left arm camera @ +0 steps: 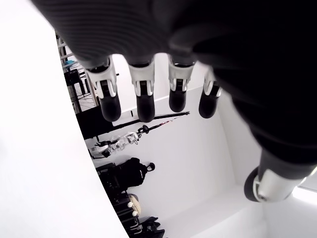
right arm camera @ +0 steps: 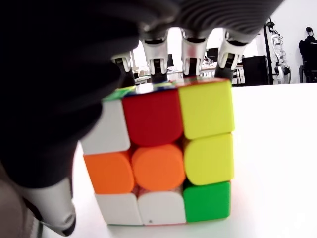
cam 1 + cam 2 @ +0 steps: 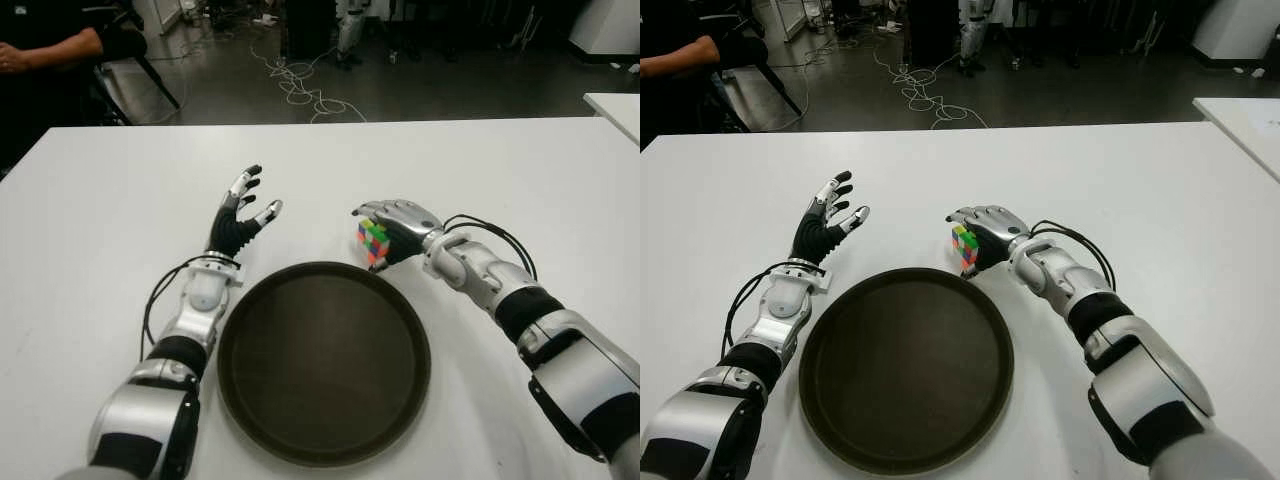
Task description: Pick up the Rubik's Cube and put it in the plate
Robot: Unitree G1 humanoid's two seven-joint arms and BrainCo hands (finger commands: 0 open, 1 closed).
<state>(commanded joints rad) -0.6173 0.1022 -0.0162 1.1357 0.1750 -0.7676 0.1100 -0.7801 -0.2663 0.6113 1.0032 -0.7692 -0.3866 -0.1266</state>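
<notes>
white table [image 3: 520,170] under me, cube at mid-frame beside the plate [image 3: 240,390].
my right hand [image 3: 398,228] is closing on the rubik's cube [image 3: 373,243]; i'm wanting a firm squeeze before lifting. left hand [image 3: 240,215] is hovering, fingers spread, empty.

No legible text, labels, brands, numbers or signs in any view. Rubik's Cube [image 2: 161,156] faces show plain colour stickers only; plate [image 3: 323,362] and table [image 3: 90,220] carry no markings.

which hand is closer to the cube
Right. The right hand is curled over the cube at the plate's far rim. The left hand is open, apart from it on the plate's left side.
</notes>
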